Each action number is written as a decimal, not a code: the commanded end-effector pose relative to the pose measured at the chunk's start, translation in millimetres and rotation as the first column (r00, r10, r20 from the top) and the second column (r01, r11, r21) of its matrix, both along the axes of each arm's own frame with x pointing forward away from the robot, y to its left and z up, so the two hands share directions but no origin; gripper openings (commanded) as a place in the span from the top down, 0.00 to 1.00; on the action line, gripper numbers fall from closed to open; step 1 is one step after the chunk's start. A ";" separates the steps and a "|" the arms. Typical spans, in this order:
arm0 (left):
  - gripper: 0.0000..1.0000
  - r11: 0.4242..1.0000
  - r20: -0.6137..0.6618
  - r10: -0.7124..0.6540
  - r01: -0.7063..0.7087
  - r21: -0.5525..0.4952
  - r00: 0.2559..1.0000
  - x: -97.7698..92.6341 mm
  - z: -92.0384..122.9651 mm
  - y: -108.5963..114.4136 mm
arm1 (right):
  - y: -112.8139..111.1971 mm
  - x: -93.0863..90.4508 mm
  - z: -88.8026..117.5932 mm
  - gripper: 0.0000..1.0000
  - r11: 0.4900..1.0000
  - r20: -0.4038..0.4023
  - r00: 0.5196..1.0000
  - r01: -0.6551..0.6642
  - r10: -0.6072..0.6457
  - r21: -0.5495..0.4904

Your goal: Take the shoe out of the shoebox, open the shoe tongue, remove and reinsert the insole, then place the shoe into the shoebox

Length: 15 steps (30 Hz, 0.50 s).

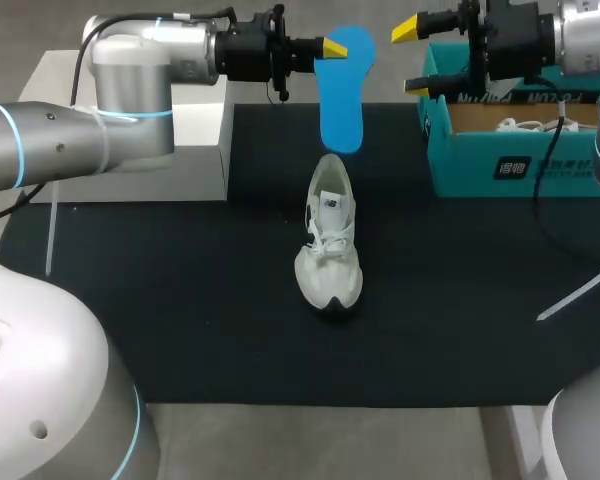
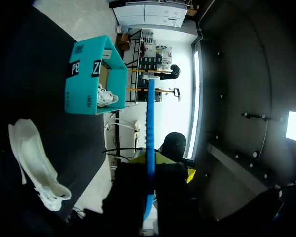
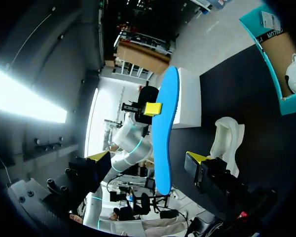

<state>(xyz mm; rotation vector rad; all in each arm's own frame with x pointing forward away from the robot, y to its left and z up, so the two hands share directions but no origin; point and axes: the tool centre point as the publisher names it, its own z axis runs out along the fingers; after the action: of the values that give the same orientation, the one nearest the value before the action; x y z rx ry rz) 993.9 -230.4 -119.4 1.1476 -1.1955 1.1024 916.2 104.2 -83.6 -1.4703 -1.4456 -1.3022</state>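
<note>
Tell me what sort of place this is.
Probably a robot test bench: two arms at a black-matted table, the left gripper holding a blue insole, a white shoe and teal shoebox on it.

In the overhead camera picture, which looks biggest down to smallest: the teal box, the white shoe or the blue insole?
1. teal box, though the picture's edge cuts it off
2. white shoe
3. blue insole, a little shorter and narrower than the shoe; it is held above the table, so nearness may flatter it
</note>
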 end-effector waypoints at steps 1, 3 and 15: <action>1.00 1.000 0.001 0.001 -0.001 0.002 1.000 -0.7 0.0 0.3 | 0.9 -2.2 -16.2 0.00 0.999 -0.015 1.000 -0.006 0.006 0.053; 1.00 1.000 0.001 0.001 -0.001 0.002 1.000 -0.7 0.0 0.3 | -0.1 -2.6 -20.6 0.00 0.999 -0.025 1.000 -0.005 0.006 0.050; 1.00 0.948 0.650 0.086 -0.262 0.179 0.755 -8.5 11.7 2.4 | -2.5 -2.0 -22.1 0.00 0.999 -0.030 0.999 0.040 -0.039 0.032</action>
<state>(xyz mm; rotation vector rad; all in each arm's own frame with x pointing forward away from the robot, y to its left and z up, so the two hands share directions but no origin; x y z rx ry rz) 994.5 -230.5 -120.5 1.1293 -1.2806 1.1554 914.8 101.2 -105.4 -1.4952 -1.3771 -1.3157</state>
